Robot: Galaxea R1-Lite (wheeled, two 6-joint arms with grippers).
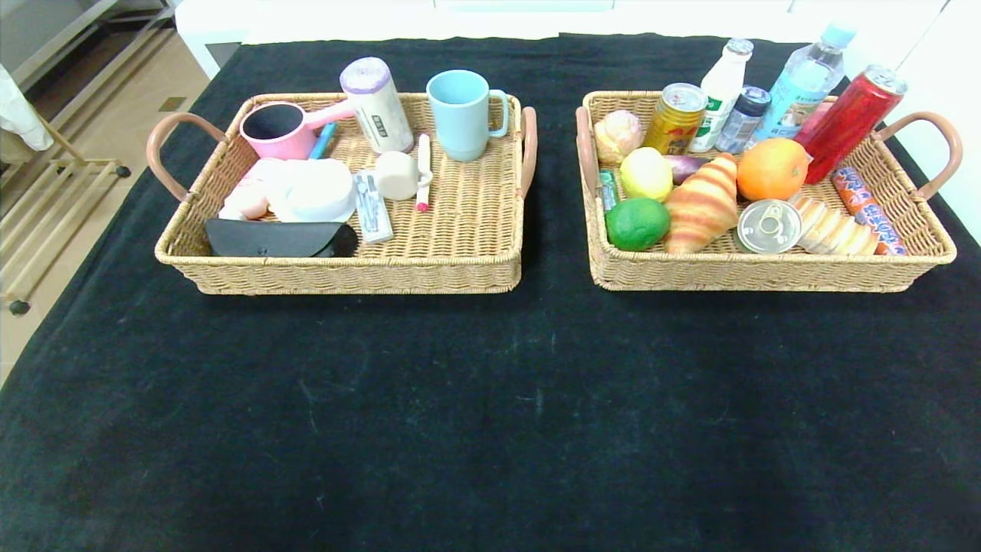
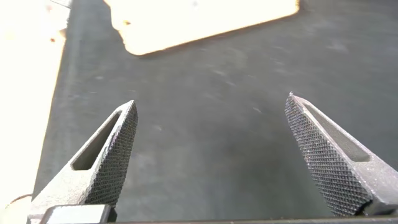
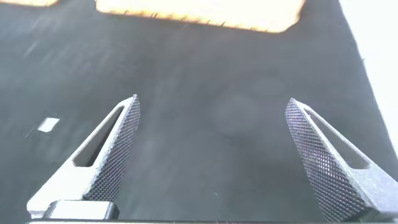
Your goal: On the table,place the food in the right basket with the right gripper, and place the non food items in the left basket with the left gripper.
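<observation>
Bare black tablecloth (image 1: pixel 490 399) up front, nothing left between the jaws. Both the left gripper (image 2: pixel 211 162) and right gripper (image 3: pixel 211 162) hang wide open, empty; left basket (image 1: pixel 460 264) and right basket (image 1: pixel 766 272) sit filled along the far edge.

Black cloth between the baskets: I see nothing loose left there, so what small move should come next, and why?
Probably none beyond bringing both arms to rest. The cloth shows no loose item; non-food fills the left basket, food the right basket. Left gripper and right gripper hang over the cloth, jaws open and empty.
</observation>
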